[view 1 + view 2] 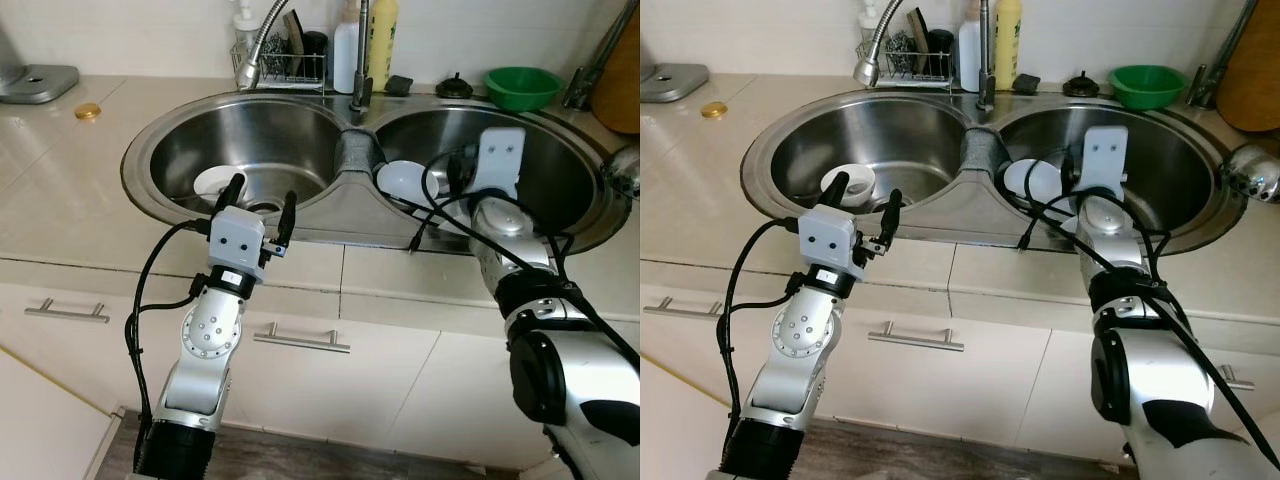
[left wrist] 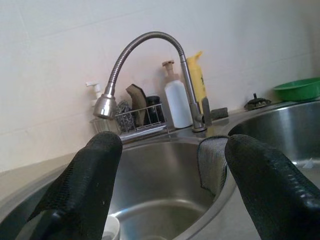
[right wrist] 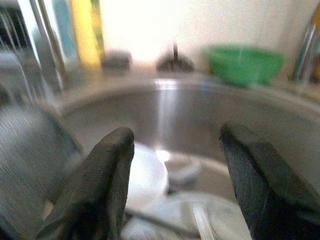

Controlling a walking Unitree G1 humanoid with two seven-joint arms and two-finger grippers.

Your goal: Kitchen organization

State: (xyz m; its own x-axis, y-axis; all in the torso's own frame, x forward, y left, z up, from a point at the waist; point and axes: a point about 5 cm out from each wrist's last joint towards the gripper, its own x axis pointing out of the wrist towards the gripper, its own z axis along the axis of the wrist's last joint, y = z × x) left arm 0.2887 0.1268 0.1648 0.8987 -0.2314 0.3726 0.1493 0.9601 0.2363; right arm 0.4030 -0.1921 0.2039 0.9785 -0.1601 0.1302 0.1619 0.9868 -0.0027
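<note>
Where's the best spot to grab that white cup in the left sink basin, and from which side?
Grip the white cup by its rim, coming from above: it stands upright, mouth open, low in the left basin, so one finger could likely slip inside. The left gripper hovers open just in front of it.
</note>
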